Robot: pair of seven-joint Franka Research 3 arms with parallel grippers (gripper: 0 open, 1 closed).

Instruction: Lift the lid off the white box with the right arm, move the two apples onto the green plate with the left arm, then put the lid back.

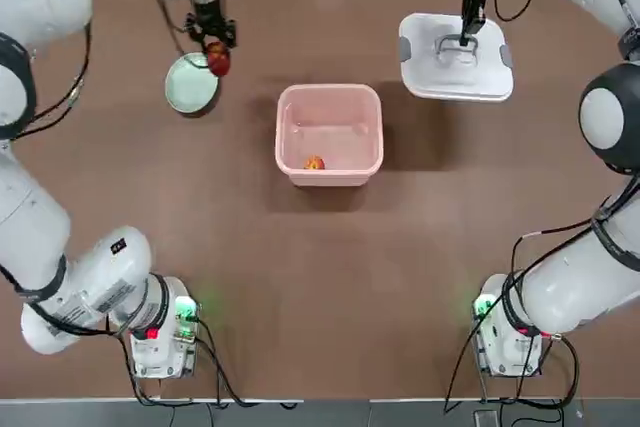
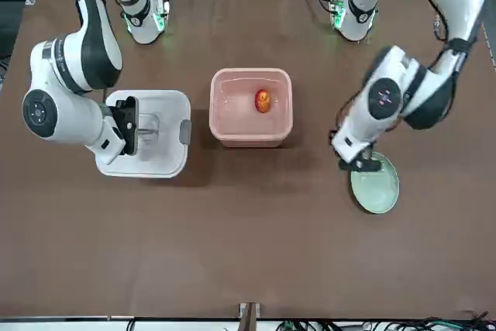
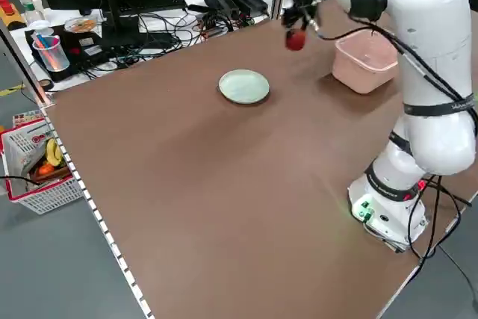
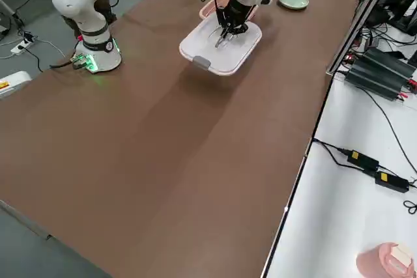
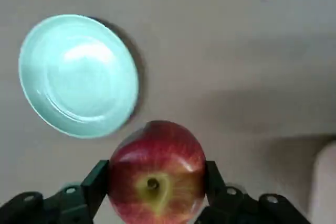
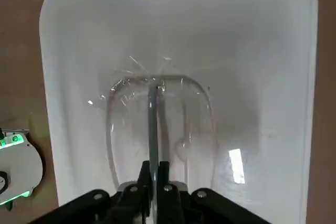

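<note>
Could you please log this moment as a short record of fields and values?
lid: off the box, in the air above the table, handle gripped by right gripper
box: open, pinkish, mid-table
apple in box: one, on the floor of the box
carried apple: held in left gripper, above the table beside the plate
green plate: empty
progress: no apple on the plate yet

Free room/obstacles:
- Brown tabletop [image 1: 320, 287]: bare btwn arm bases & box; wide passage.
- Pink open plastic box [image 1: 330, 134]: centre, top unobstructed.
- Pale mint-green round plate [image 1: 190, 85]: nothing on it; left gripper [image 1: 214, 47] w/ red apple [image 1: 218, 60] just beside its edge.
- White square lid [image 1: 455, 57]: occupies far right, right gripper [image 1: 467, 35] on it.
</note>
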